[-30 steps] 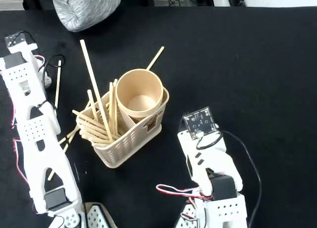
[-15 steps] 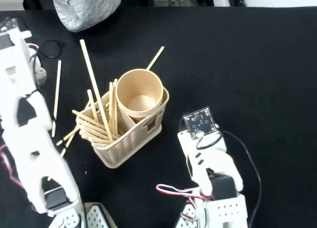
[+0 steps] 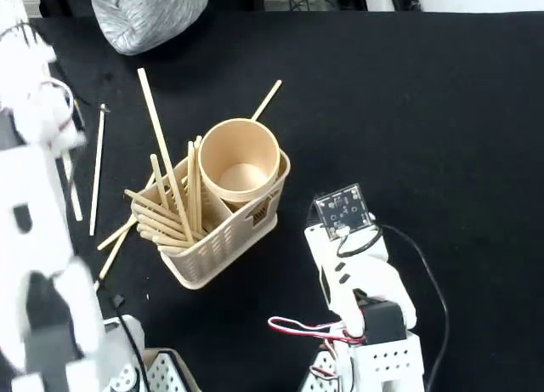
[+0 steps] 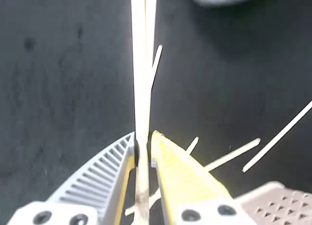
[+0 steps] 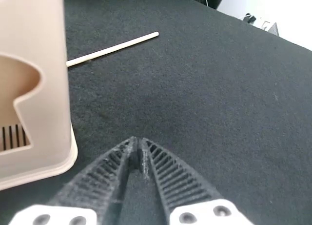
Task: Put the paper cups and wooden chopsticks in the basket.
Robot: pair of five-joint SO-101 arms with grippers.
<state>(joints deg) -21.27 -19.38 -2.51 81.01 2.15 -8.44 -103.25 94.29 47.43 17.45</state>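
Clamping two chopsticks (image 4: 140, 64) in left claw (image 4: 145, 154), far left. Noted loose sticks (image 3: 98, 167) left of basket (image 3: 223, 243), cup (image 3: 239, 162) already inside. Found right claw (image 5: 136, 156) clenched, empty, beside basket. Risks: slipping from thin pinch; clashing with leaning sticks (image 3: 161, 154) on approach.

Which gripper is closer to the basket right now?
Right. The right gripper sits low beside the basket; the left gripper, shut on chopsticks, is farther off, at the high view's left edge.
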